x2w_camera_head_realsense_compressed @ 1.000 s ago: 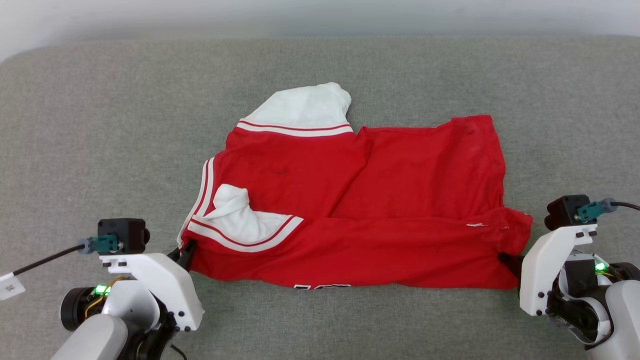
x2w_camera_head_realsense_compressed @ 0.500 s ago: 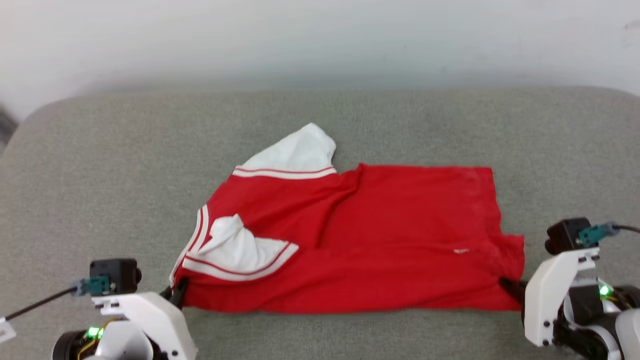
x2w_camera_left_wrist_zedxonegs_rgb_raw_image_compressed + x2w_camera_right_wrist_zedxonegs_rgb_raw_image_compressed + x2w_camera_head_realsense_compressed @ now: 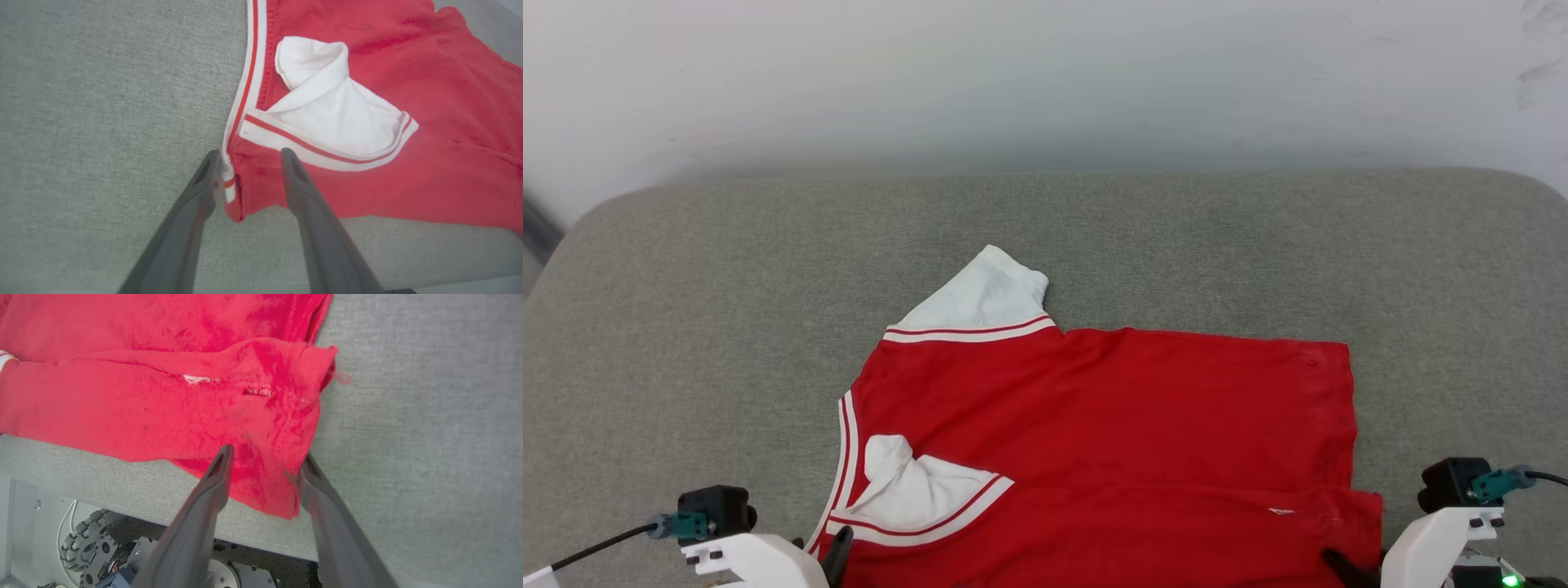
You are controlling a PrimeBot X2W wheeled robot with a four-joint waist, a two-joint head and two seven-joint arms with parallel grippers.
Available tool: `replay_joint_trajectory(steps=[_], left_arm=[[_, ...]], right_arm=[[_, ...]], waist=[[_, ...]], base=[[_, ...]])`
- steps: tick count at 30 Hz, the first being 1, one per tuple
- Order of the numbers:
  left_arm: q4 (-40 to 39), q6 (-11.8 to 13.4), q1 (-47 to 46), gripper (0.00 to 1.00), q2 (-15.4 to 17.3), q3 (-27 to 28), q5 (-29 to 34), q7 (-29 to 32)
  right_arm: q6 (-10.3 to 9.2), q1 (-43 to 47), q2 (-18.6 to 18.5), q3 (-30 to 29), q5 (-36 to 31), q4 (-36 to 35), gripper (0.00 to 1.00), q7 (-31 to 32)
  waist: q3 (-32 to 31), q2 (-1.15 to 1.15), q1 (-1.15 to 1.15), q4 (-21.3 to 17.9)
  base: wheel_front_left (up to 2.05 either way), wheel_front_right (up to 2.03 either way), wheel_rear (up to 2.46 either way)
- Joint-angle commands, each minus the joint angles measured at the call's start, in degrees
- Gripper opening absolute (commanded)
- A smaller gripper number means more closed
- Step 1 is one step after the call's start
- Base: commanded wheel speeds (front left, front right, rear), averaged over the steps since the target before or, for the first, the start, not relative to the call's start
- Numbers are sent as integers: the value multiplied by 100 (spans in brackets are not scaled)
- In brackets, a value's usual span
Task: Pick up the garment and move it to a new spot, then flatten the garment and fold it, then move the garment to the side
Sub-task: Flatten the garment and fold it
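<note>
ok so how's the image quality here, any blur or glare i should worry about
Head view: even, soft light, no glare; the garment is sharp, the wall behind hazy. Left wrist view: the left hand is soft-edged up close, the garment crisp. Right wrist view: the right hand blurs likewise and the red looks blotchy, oversaturated.

Place: you are most likely looking at a robot lab or test room.
Table (image 3: 686,286): a grey cloth-covered top with rounded corners, set against the wall.
Wall (image 3: 1045,82): bare white, with scuffs at your upper right.
Below the table edge: a roller wheel (image 3: 88,539) and a loose white cable (image 3: 65,522) in your right wrist view.
</note>
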Motion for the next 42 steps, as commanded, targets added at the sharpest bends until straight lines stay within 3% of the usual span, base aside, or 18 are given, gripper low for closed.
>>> replay_joint_trajectory(steps=[1,6,11,18,22,26,33,42], left_arm=[[82,-60,-161,100,-41,42,58,-142],[215,-152,-517,100,-38,155,317,-610],[203,-209,-1174,100,19,252,686,-1017],[259,-277,-2261,100,43,285,982,-1032],[494,-461,-2989,100,62,216,1022,-797],[852,-705,-3645,100,148,185,856,-275],[1539,-1054,-4708,100,432,-32,581,1173],[2298,-1019,-5312,100,774,-375,317,3081]], right_arm=[[-3,-11,0,38,-51,-45,100,-313],[-4,-190,-69,68,-402,-173,100,-1620],[-4,-578,97,-35,-700,-237,100,-2778],[-4,-1200,249,69,-869,-425,100,-3862],[-4,-1551,330,204,-948,-563,100,-4402],[-4,-1804,358,400,-970,-695,100,-4705],[-4,-2034,422,607,-945,-743,100,-4852],[-4,-2062,520,807,-763,-431,100,-4866]], waist=[[6,0,0,-43],[14,0,0,-224],[365,0,0,-472],[1116,0,0,-790],[1524,0,0,-1003],[1846,0,0,-1237],[2248,0,0,-1597],[2630,0,0,-1974]], base=[[0,0,0],[0,0,0],[0,0,0],[0,0,0],[0,0,0],[0,0,0],[0,0,0],[0,0,0]])
